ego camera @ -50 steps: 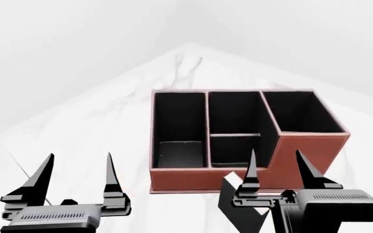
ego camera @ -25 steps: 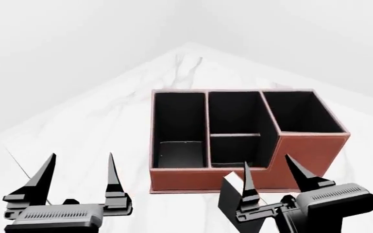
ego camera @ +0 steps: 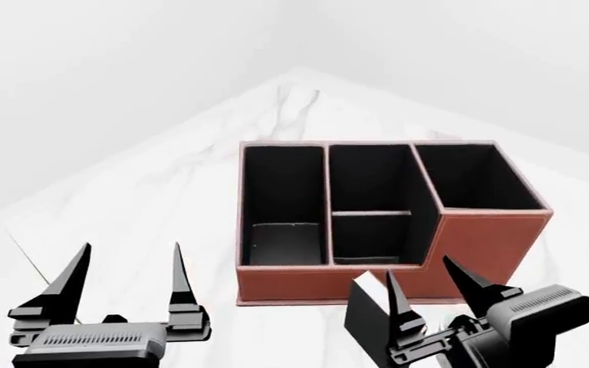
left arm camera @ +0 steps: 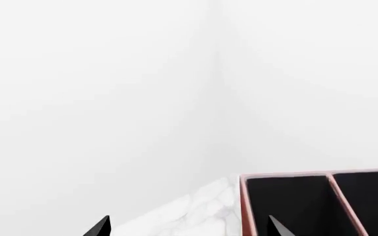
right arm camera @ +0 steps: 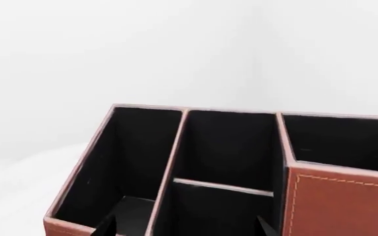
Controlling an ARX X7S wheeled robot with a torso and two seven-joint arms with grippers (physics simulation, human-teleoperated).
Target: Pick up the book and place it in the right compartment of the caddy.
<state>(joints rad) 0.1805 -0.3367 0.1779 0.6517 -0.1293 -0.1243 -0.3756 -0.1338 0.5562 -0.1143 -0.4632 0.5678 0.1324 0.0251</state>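
The reddish-brown caddy [ego camera: 315, 282] stands on the white marble table, its four black-lined sections open upward. Its right compartment [ego camera: 474, 178] is the square one with the tallest walls. The black book [ego camera: 366, 326] stands upright just in front of the caddy, white page edge showing at its top. My right gripper [ego camera: 419, 268] is open, tilted, right beside the book; its left finger overlaps the book. In the right wrist view I see the caddy [right arm camera: 333, 201], the right compartment [right arm camera: 343, 142] and the right gripper [right arm camera: 183, 230], not the book. My left gripper [ego camera: 129, 249] is open and empty.
The marble table [ego camera: 172, 192] narrows to a far corner behind the caddy, with plain white walls beyond. In the left wrist view the left gripper [left arm camera: 189, 230] hangs over the table beside the caddy's [left arm camera: 243, 206] end wall.
My right gripper has sunk lower and rolled to a tilt, staying open. The left gripper has barely shifted. Book and caddy have not moved.
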